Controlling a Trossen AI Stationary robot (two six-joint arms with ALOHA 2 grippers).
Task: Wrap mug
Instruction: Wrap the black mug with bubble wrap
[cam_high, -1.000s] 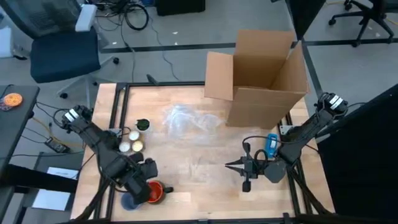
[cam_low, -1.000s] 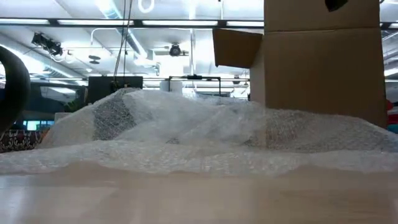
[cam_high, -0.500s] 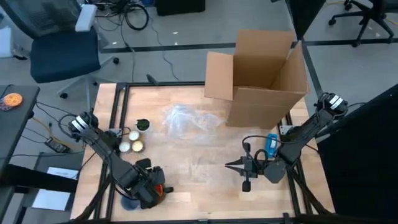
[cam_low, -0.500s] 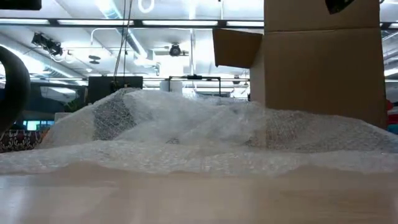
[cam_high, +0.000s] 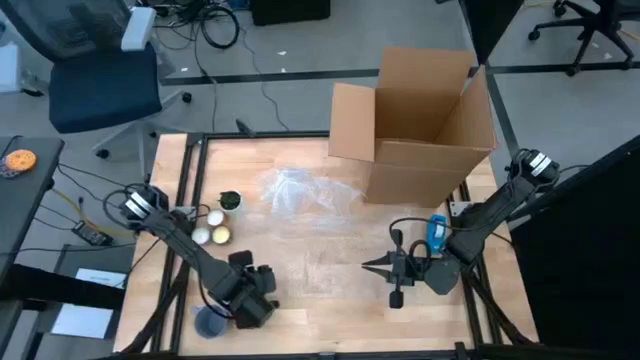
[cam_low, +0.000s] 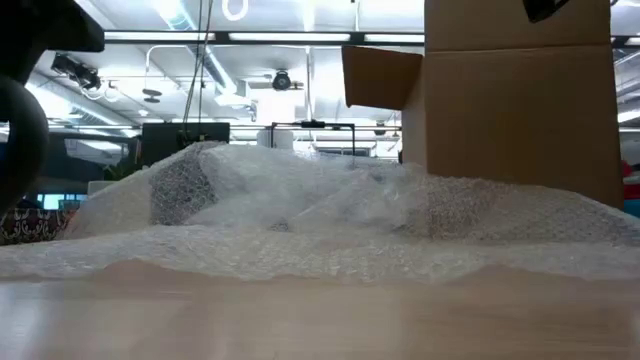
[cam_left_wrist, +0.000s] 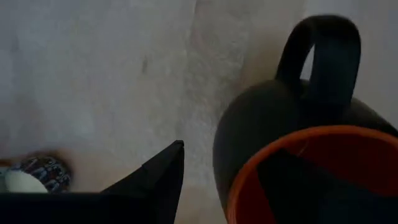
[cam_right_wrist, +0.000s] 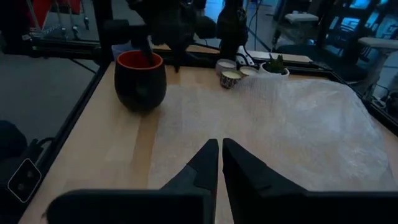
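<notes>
- Your left gripper (cam_high: 250, 300) is down at the table's (cam_high: 320, 262) near-left corner, directly over the mug (cam_right_wrist: 140, 79).
- The left wrist view shows 1 finger inside the mug's orange interior and 1 finger (cam_left_wrist: 163, 171) outside the dark wall, with the handle on the far side; you cannot tell whether they press the wall.
- From above, the mug is hidden beneath that gripper.
- The bubble wrap (cam_high: 300, 190) lies mid-table, its edge right beside the mug, just in front of the open cardboard box (cam_high: 425, 125).
- Your right gripper (cam_high: 382, 268) waits low at the near right, its 2 fingers nearly touching, holding nothing.
- No brand, label or writing is readable on anything.
</notes>
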